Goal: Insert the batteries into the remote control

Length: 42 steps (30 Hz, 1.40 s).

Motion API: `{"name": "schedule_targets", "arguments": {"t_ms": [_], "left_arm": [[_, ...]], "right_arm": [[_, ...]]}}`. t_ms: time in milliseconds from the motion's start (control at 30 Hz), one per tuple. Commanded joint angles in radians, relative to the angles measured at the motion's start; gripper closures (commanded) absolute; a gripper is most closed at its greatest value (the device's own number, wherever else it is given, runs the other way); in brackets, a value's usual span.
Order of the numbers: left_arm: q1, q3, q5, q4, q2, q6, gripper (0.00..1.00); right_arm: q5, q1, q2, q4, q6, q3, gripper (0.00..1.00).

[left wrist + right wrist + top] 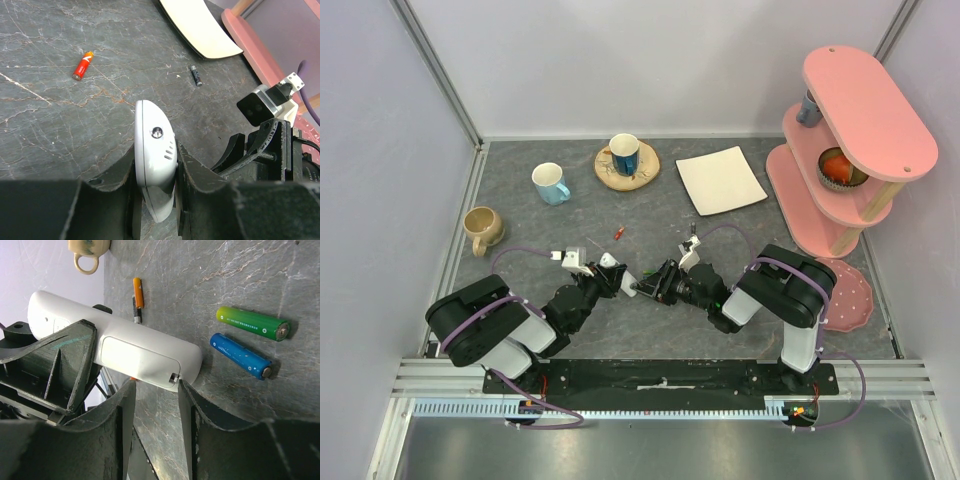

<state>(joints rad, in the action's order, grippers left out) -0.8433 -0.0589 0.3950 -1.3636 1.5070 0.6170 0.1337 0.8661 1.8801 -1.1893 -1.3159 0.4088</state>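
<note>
White plastic is what the left tool [155, 161] is clamped on: the remote control [150, 125] is held by one end between its two fingers, lifted off the table [50, 125]. The remote's long axis is pointed from the left tool across to the right tool [156, 386], so that in the top view the bar is seen spanning the gap between the two arms. Its free end is set right at the mouth of the right tool, whose fingers are spread apart and closed on nothing. Whether they touch the plastic cannot be told.

The battery cover [137, 360] is turned toward the right wrist camera and looks shut, with its small latch at the free end, nearest the right tool.

A green battery [252, 323] and a blue battery [240, 355] are laid on the table just beyond that free end, close together but apart, and roughly parallel to the remote. A red-orange battery [82, 65] and a dark battery [196, 75] are seen farther out on the table, well apart in the left wrist view.

The right arm is judged the nearer and the only free one. The cover would probably have to be opened at the latch end before any cell is picked up.
</note>
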Motion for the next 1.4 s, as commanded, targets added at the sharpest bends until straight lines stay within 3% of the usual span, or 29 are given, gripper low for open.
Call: {"name": "schedule_targets", "arguments": {"t_ms": [0, 1367], "left_arm": [[-0.01, 0.082, 0.019, -0.301, -0.004, 0.026, 0.98], [-0.01, 0.068, -0.013, -0.301, 0.038, 0.066, 0.98]], "right_arm": [[-0.016, -0.01, 0.01, -0.024, 0.021, 0.015, 0.53], [0.04, -0.019, 0.03, -0.108, -0.002, 0.065, 0.55]]}}
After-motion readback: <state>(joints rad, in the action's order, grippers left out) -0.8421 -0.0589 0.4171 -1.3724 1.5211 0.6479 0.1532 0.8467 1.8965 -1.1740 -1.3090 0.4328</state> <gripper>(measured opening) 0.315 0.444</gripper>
